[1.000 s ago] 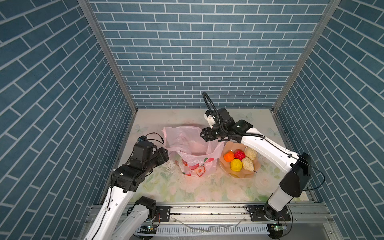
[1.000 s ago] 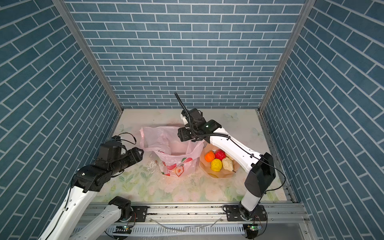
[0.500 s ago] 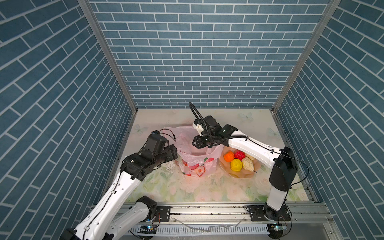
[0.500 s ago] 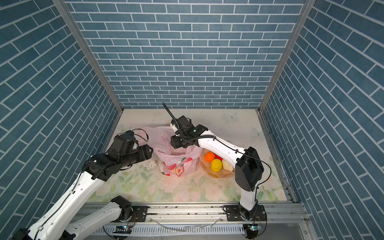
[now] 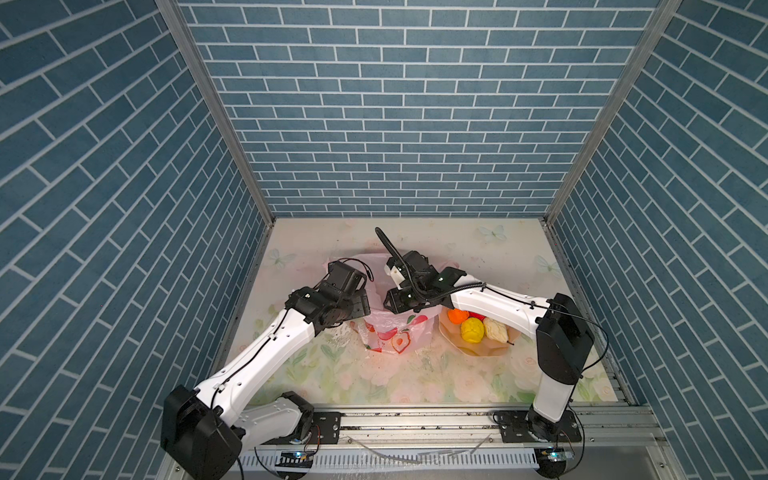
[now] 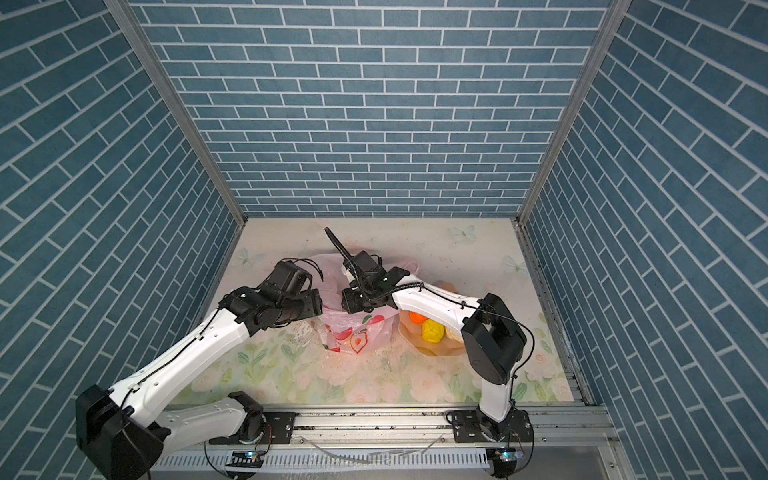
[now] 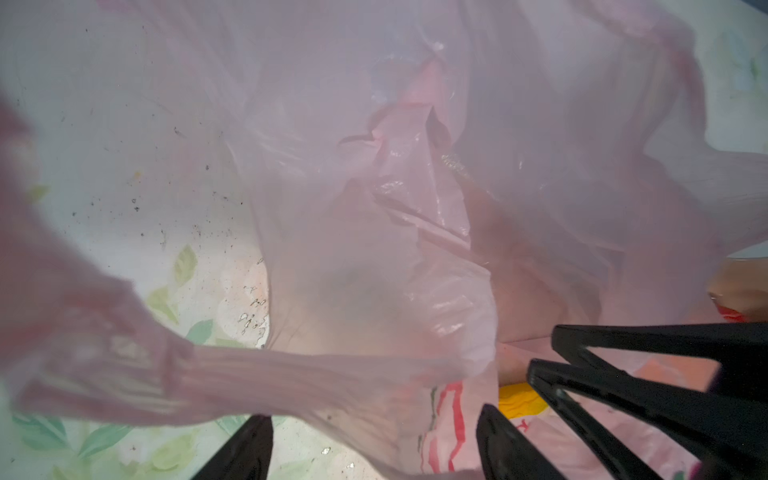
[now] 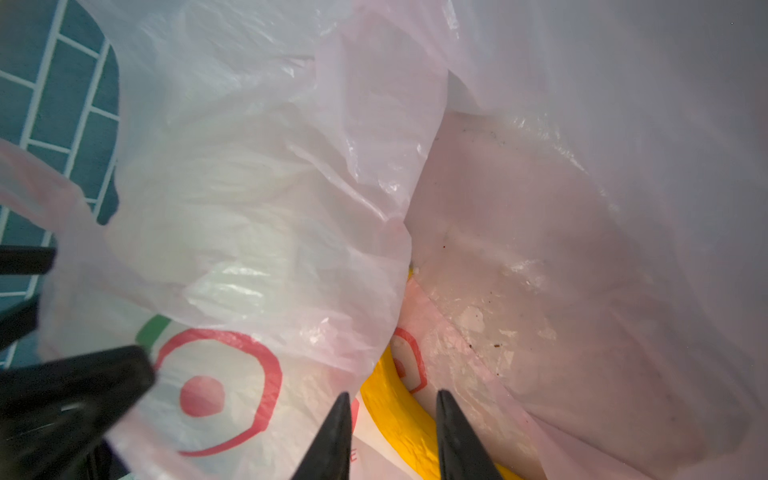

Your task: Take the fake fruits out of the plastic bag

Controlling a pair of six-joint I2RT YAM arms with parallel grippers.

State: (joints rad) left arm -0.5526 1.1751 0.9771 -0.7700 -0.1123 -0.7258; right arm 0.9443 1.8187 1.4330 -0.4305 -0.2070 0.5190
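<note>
Since the long, glossy yellow toy banana [image 8: 390,415] lies inside the thin crinkly pale-pink plastic bag [image 8: 257,232], between the narrow-set tips of the right end effector [image 8: 392,395] with its long axis threading their gap, contact unclear, right arm judged nearer; left end effector [image 7: 372,411] gapes wide.

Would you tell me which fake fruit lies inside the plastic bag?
The long yellow banana, between the right end effector's fingers; the others seen sit in the bowl.
</note>
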